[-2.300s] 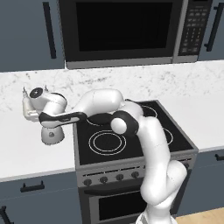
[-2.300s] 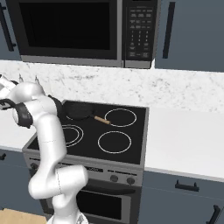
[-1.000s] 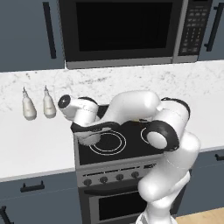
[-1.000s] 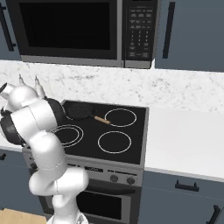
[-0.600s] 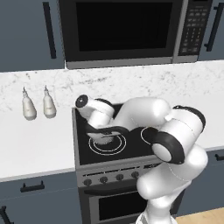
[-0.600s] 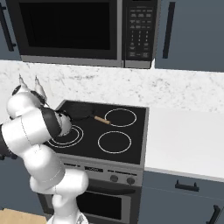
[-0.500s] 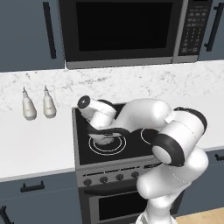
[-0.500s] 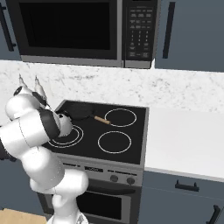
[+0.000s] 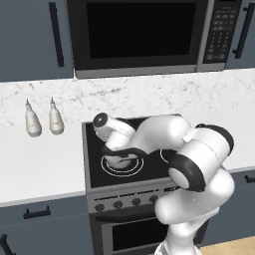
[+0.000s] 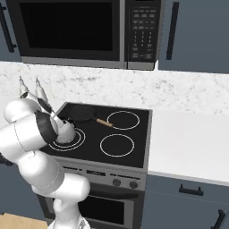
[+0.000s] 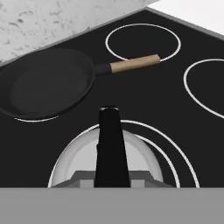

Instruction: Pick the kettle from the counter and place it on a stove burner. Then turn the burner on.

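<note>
Jaws: pinched on the black top handle of the kettle (image 11: 105,162), judging from the hand view.
Left base view: gripper (image 9: 121,155) low over the stove burner (image 9: 121,165), front left of the cooktop (image 9: 94,177); kettle (image 9: 120,160) mostly hidden under the hand; two white bottles (image 9: 44,118) on the counter (image 9: 40,164), close together.
Right base view: kettle (image 10: 68,132) sitting inside the double-ring stove burner (image 10: 67,139); frying pan (image 10: 80,113) just behind.
Hand view: kettle left of centre in the rings of the stove burner (image 11: 170,151); frying pan (image 11: 46,85) beyond, wooden grip toward a single-ring circle (image 11: 143,42).

Behind the kettle (image 11: 109,159) a black frying pan (image 11: 46,85) blocks the rear-left burner; the 2 right-hand burner rings (image 10: 117,145) lie bare.
</note>
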Available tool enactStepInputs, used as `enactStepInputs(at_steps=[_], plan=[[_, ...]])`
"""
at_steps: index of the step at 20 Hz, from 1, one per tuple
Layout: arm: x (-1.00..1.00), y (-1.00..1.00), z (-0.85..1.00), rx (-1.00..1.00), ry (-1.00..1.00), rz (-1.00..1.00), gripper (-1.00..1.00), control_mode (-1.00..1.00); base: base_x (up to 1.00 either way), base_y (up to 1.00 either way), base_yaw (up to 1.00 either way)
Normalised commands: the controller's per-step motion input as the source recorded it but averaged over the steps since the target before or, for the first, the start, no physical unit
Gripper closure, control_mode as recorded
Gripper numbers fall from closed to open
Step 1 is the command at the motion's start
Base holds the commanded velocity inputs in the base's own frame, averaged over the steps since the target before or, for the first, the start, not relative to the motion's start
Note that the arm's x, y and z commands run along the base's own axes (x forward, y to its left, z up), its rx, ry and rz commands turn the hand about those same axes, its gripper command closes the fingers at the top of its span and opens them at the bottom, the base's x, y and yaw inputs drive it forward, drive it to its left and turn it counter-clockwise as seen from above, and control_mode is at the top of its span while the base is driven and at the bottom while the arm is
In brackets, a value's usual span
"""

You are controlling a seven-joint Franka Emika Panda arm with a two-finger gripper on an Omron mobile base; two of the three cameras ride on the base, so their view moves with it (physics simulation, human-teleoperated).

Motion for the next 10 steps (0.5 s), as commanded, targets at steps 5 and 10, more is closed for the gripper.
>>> enactStepInputs(at_steps=[5, 10], plan=[[0.02, 0.0, -0.07, 0.0, 0.0, 0.0, -1.0, -1.0, 0.0, 0.0, 0.0], [0.0, 0.0, 0.0, 0.0, 0.0, 0.0, -1.0, -1.0, 0.0, 0.0, 0.0]])
